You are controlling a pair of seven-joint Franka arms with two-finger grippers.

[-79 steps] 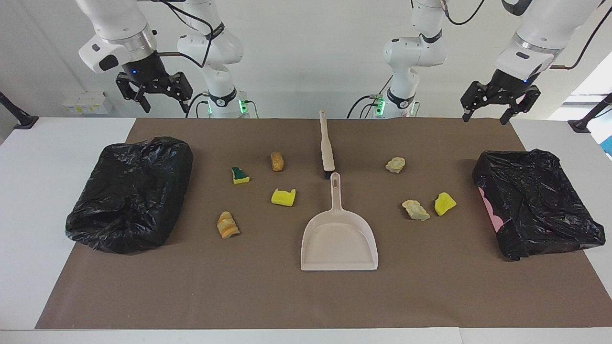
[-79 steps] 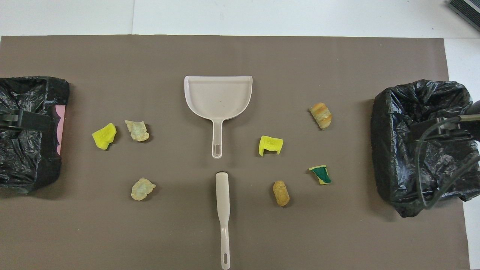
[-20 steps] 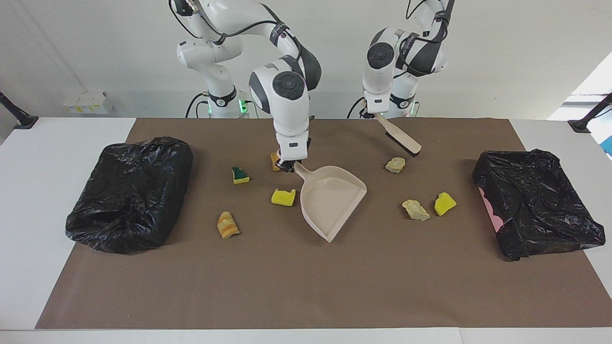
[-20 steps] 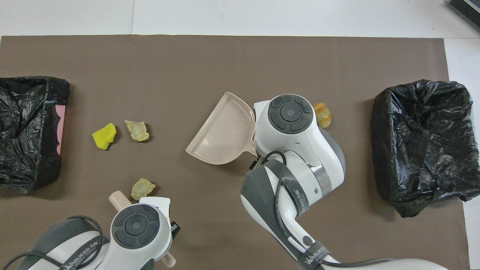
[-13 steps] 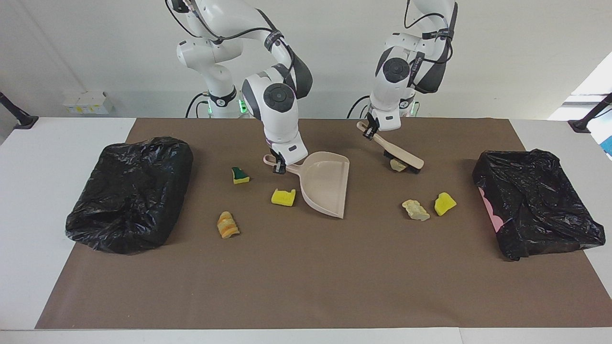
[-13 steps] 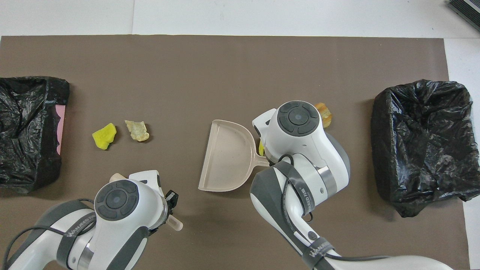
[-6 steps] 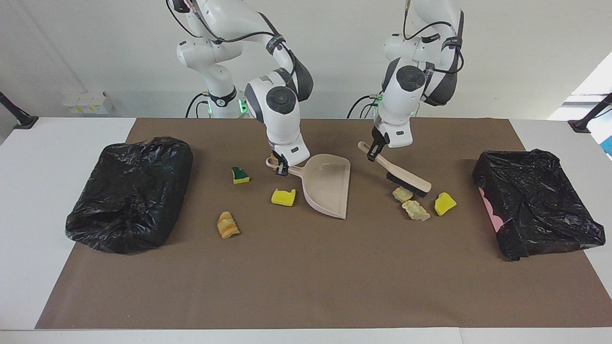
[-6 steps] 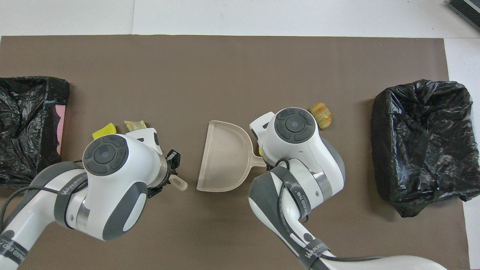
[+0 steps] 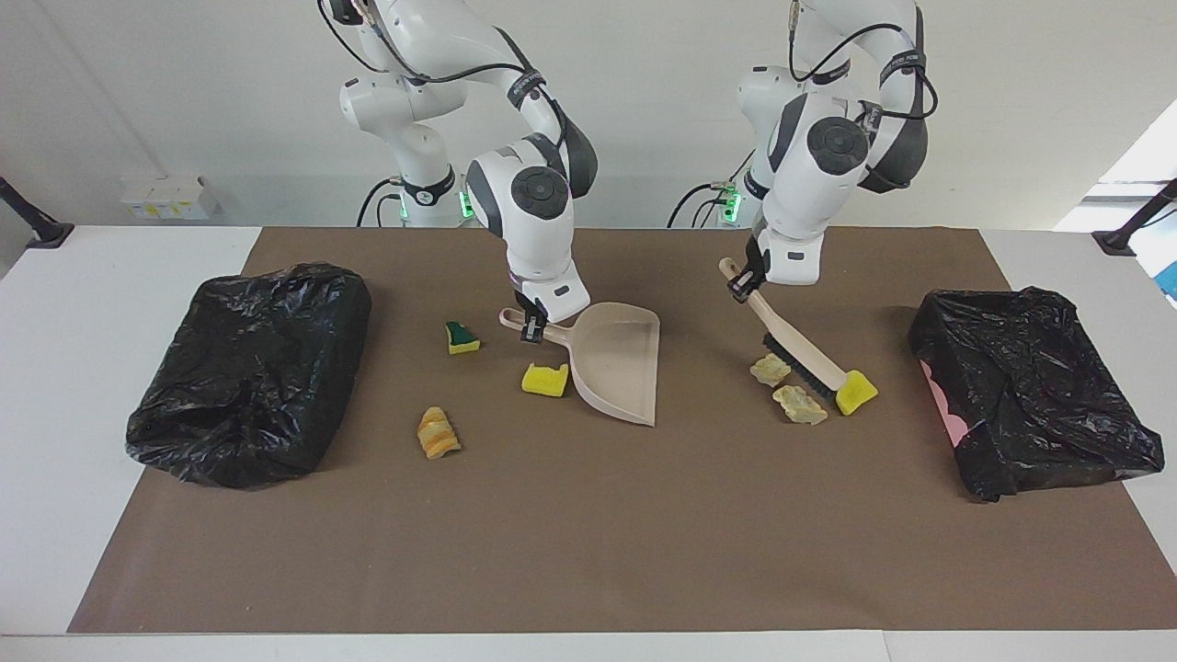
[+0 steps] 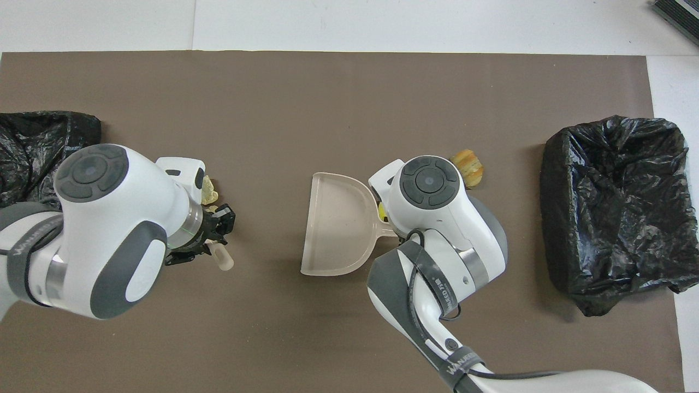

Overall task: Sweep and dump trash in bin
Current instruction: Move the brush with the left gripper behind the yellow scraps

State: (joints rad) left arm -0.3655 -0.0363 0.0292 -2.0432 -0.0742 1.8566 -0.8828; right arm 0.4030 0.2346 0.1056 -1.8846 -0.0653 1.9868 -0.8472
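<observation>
Facing view: your left fingers (image 9: 743, 283) clench the brush (image 9: 798, 348) amid three scraps (image 9: 798, 403); right fingers (image 9: 531, 327) clench the dustpan (image 9: 618, 363), well apart. A hasty stroke may scatter them.

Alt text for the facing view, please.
Right gripper holds a dustpan by its handle while left gripper angles a brush down among three foam and food scraps; black-bagged bins sit at both table ends.

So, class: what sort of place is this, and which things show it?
Probably a robotics lab: two white arms fixed at a table, a brown mat laid out with foam and food scraps, and bag-lined bins at both ends.
</observation>
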